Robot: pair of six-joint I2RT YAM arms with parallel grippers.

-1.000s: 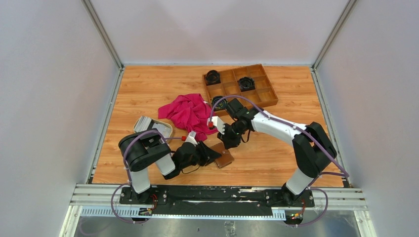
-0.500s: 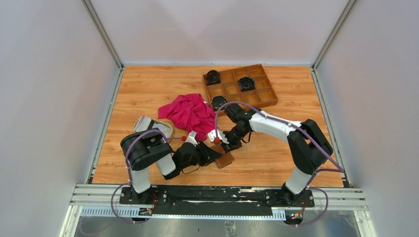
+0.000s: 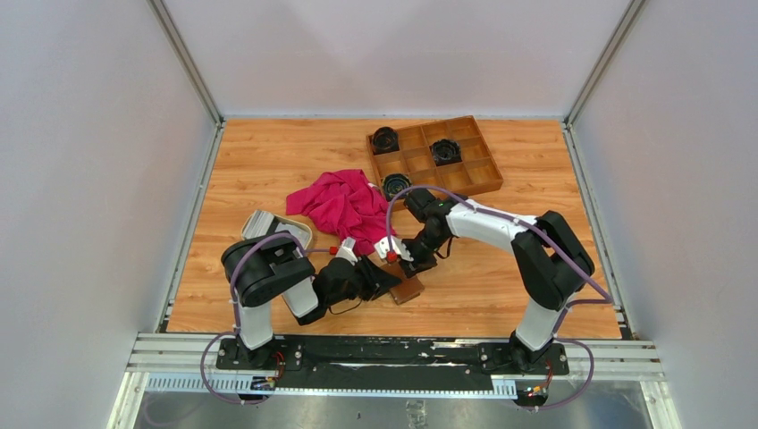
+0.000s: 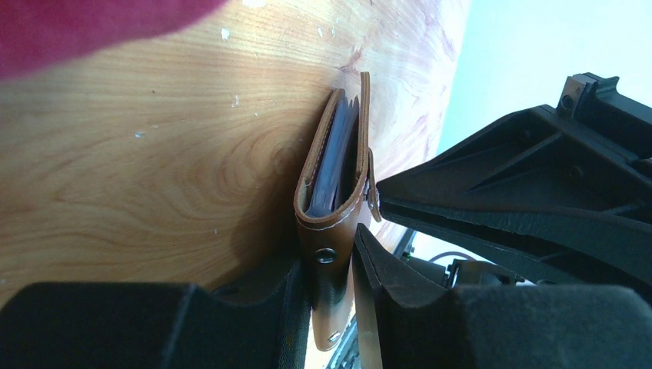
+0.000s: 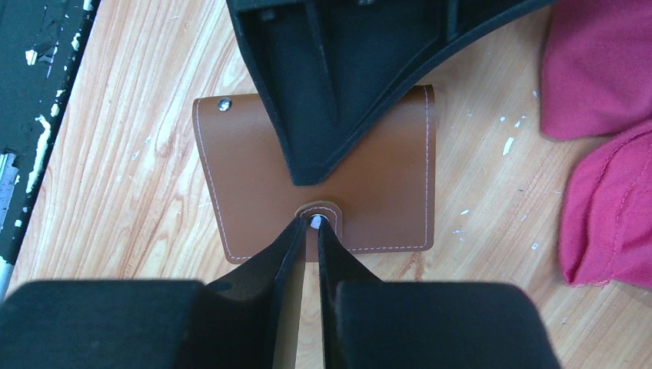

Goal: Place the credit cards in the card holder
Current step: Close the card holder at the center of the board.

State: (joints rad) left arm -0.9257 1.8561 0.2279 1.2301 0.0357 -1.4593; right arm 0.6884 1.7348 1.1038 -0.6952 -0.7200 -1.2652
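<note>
Wooden table (image 3: 268, 161) — my left claw (image 4: 329, 270) clamps the card holder (image 5: 246, 192) steady; my right claw (image 5: 309, 231) pinches its snap tab (image 5: 327, 211), presumably to unfasten.

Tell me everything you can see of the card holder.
The card holder is a small brown wallet, leather by its look, with pale stitching, metal studs and a snap tab. Folded almost shut, with greyish inner layers at its open edge, it lies on the wooden table near the red cloth. The left gripper clamps one end; the right gripper appears to pinch the tab.
</note>
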